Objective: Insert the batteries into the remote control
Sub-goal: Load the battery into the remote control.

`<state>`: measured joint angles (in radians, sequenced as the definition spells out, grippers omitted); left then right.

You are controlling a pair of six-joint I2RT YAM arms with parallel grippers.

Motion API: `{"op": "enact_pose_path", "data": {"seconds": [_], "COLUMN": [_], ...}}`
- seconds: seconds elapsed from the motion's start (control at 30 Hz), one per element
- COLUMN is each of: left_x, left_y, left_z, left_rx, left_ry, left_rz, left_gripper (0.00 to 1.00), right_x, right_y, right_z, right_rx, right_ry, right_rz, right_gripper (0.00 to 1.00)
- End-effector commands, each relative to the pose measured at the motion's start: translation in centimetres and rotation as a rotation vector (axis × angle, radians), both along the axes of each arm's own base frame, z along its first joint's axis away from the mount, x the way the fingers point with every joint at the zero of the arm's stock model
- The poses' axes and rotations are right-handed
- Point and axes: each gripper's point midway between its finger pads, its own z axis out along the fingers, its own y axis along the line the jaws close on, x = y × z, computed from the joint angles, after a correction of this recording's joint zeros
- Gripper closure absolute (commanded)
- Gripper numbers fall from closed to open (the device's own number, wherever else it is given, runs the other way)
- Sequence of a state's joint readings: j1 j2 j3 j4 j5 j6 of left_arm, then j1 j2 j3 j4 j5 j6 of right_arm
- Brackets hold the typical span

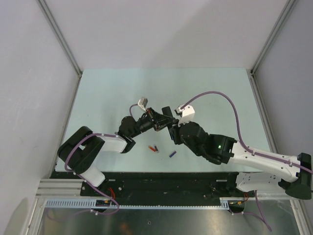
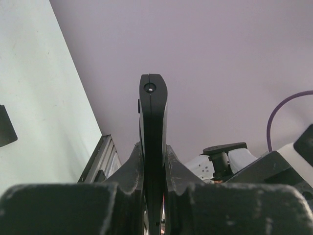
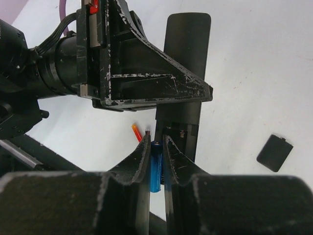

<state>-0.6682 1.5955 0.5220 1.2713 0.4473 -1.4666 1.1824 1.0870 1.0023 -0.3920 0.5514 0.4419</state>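
Blue battery [image 3: 155, 166] pinched between right fingers [image 3: 137, 164]; black remote control [image 2: 153, 122] clamped between left fingers [image 2: 128, 169].

Reads as a robotics lab test cell rather than any lived-in room. Shows a pale green desk [image 1: 107, 93] boxed in on three sides by plain white panels [image 1: 29, 73] set in aluminium posts [image 1: 59, 36]. Has a white-and-black left arm [image 1: 105, 143] and right arm [image 1: 259, 159] bolted to a black base rail [image 1: 166, 181] at the near edge. Trails purple cables [image 1: 234, 105] over both, with a white slotted cable duct [image 1: 146, 203] running below the rail.
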Motion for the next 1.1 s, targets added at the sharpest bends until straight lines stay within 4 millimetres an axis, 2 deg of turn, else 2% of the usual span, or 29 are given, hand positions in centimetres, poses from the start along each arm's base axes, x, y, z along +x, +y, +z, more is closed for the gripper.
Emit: {"op": "enact_pose_path", "data": {"seconds": [0.0, 0.23, 0.33, 0.77, 1.07], "left_x": [-0.4, -0.7, -0.7, -0.9, -0.8], "left_y": [-0.3, -0.2, -0.2, -0.1, -0.2], "left_z": [2.7, 2.2, 1.8, 2.9, 3.2], "left_rx": [-0.073, -0.062, -0.058, -0.076, -0.08], "left_ry": [-0.054, -0.043, -0.033, -0.051, -0.06], "left_rz": [-0.013, -0.017, -0.019, -0.024, -0.02], "left_gripper": [1.0, 1.0, 1.0, 1.0, 1.0], "right_x": [1.2, 1.4, 1.6, 1.7, 1.0], "right_y": [0.1, 0.0, -0.3, -0.4, 0.5], "right_z": [1.7, 3.4, 3.5, 1.3, 0.4], "right_rx": [0.015, 0.056, 0.052, 0.019, 0.027], "right_ry": [-0.102, -0.171, -0.182, -0.162, -0.119], "right_rz": [-0.077, -0.112, -0.128, -0.14, -0.1], "right_gripper": [1.0, 1.0, 1.0, 1.0, 1.0]}}
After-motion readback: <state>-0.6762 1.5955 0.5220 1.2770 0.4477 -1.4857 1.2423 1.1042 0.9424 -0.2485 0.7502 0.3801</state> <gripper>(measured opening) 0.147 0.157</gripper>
